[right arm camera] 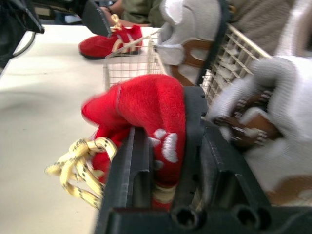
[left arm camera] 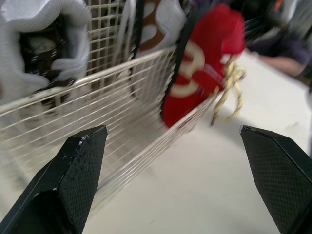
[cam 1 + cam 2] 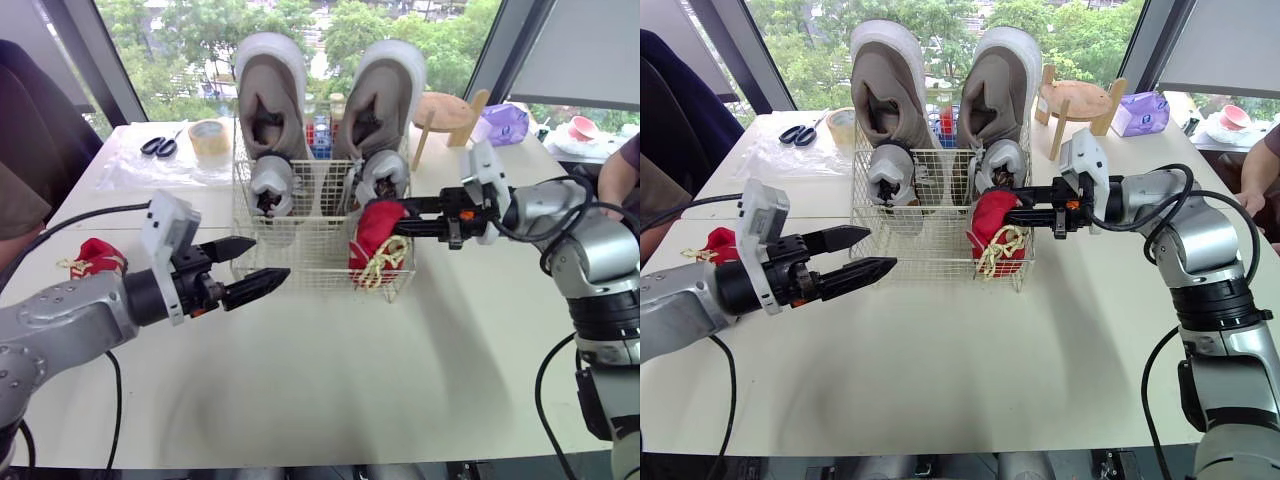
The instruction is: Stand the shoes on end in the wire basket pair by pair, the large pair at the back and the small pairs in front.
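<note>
Left fingers (image 3: 255,280) apart and empty over the surface (image 3: 400,380), right fingers (image 3: 420,205) clamped on red shoe (image 3: 372,245) between them, at wire basket (image 3: 300,240) front right corner

Both arms (image 3: 70,315) were silver-grey metal, black cables (image 3: 545,385) trailing off them. White boxy wrist housings (image 3: 168,232). The left end effector (image 3: 271,258) and right end effector (image 3: 385,220) had black tapered fingers (image 2: 78,165), mesh-textured; orange marks (image 3: 465,215) near the right wrist.

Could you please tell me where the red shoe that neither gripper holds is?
In the head views, the red shoe lies on the table at the robot's far left, left of the open left gripper and the wire basket.
</note>
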